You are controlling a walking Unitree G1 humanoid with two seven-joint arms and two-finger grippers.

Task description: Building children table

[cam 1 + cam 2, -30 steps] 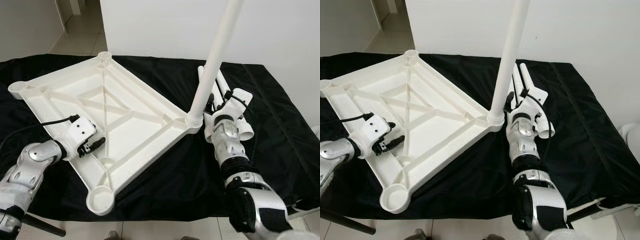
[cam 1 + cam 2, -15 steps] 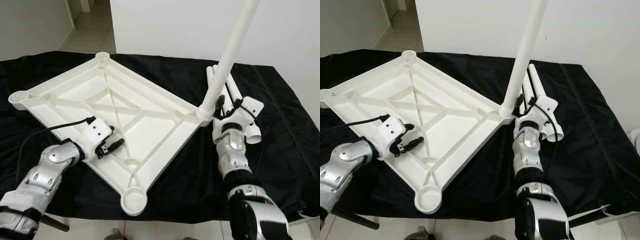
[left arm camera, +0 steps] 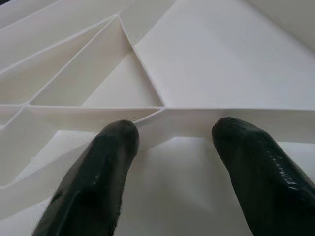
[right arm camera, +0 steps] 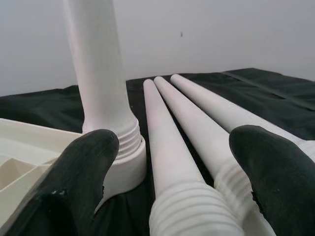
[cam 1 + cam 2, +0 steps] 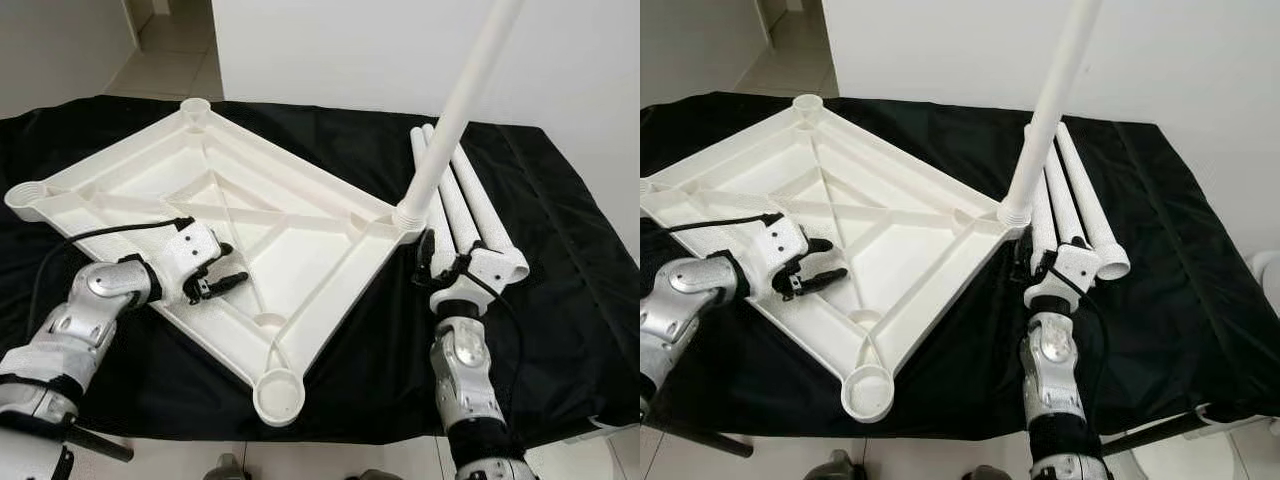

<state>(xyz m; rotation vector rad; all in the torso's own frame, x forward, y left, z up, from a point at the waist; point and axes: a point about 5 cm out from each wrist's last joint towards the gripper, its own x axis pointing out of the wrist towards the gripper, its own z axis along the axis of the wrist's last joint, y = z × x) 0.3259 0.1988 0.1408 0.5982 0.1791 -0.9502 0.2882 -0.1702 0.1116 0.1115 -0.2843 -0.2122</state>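
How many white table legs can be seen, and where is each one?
4. One leg stands upright in the tabletop's corner socket; three loose legs lie side by side on the black cloth beside it.

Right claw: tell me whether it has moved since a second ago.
Yes. The right claw has drawn back toward the robot from the upright leg, fingers open before the loose legs.

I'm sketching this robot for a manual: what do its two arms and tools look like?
Both arms are jointed silver metal. The left tool and right tool each have a white housing and two long, rounded, glossy black fingers. A thin black cable loops to the left wrist.
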